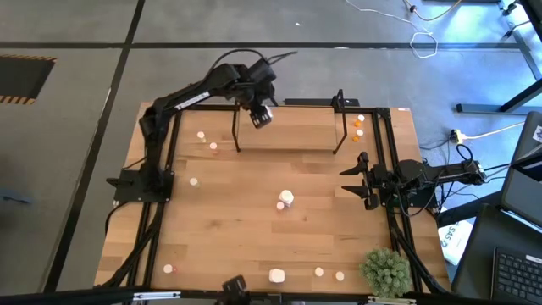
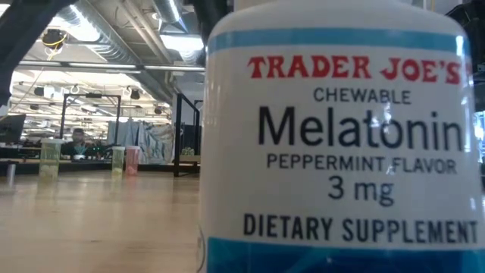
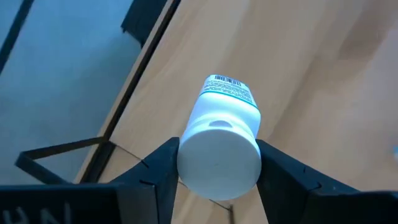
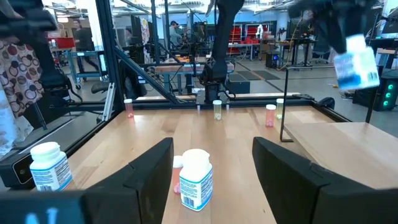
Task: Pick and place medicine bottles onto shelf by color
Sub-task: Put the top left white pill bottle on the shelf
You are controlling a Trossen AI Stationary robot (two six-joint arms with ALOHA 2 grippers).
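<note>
My left gripper (image 1: 261, 117) hangs over the left part of the shelf (image 1: 296, 129), shut on a white medicine bottle (image 3: 224, 130) with a blue-banded label. The right wrist view shows that bottle (image 4: 357, 62) tilted in the air above the shelf's pale board (image 4: 339, 140). Two orange bottles (image 1: 358, 127) stand at the shelf's right end. My right gripper (image 1: 349, 180) waits open at the table's right side, facing a white bottle (image 4: 196, 177) and a pink one (image 4: 177, 163) standing mid-table. Small bottles (image 1: 201, 135) stand scattered on the wood. My left gripper pinches the white bottle's cap (image 3: 217, 158) between its two fingers (image 3: 158, 171), one on each side, coming from above. The bottle's body (image 3: 229, 102) reaches away below the fingers toward the pale wood. It is lifted clear and hangs tilted.
A large white melatonin bottle (image 2: 341, 136) stands right before the low camera, at the near edge (image 1: 277, 275). A green bushy plant (image 1: 385, 269) sits at the near right corner. More small bottles (image 1: 329, 274) dot the near edge and left side (image 1: 194, 181).
</note>
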